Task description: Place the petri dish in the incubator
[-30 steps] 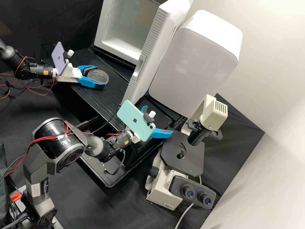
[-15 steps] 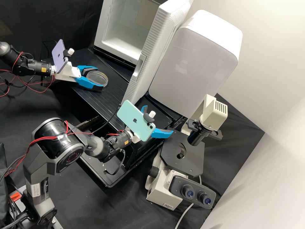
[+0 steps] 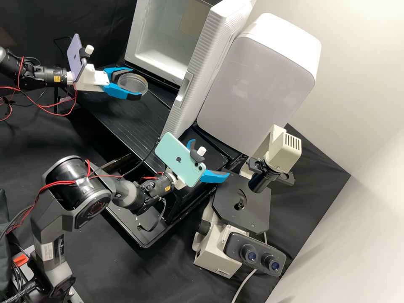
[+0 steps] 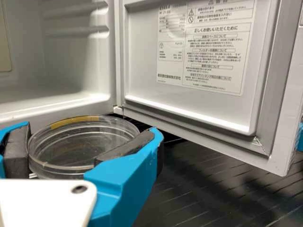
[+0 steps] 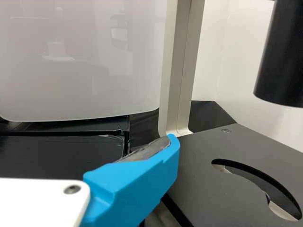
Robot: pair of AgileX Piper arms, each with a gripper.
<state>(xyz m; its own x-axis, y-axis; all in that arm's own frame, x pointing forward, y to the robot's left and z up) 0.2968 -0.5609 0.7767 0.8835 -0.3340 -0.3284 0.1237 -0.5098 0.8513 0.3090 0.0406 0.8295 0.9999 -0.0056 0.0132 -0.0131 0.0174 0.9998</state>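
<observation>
Left wrist view shows round, clear petri dish (image 4: 78, 142).

1. High: fixed, far back, above and in front of the incubator (image 3: 147, 54), looking down.
2. Left wrist: close, facing the incubator's cavity and open door (image 4: 199, 61); high view shares both.
3. Right wrist: close, right of the incubator, facing the stage (image 5: 246, 175); high view shares it.

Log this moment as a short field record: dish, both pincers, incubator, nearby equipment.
petri dish: clear, gripped at its sides, outside the incubator
left pincer: shut on the petri dish, facing the open chamber
right pincer: open, holding nothing, at the edge of the microscope stage
incubator: white, its door swung open
microscope: on the bench right of the incubator
status: dish not yet inside
</observation>
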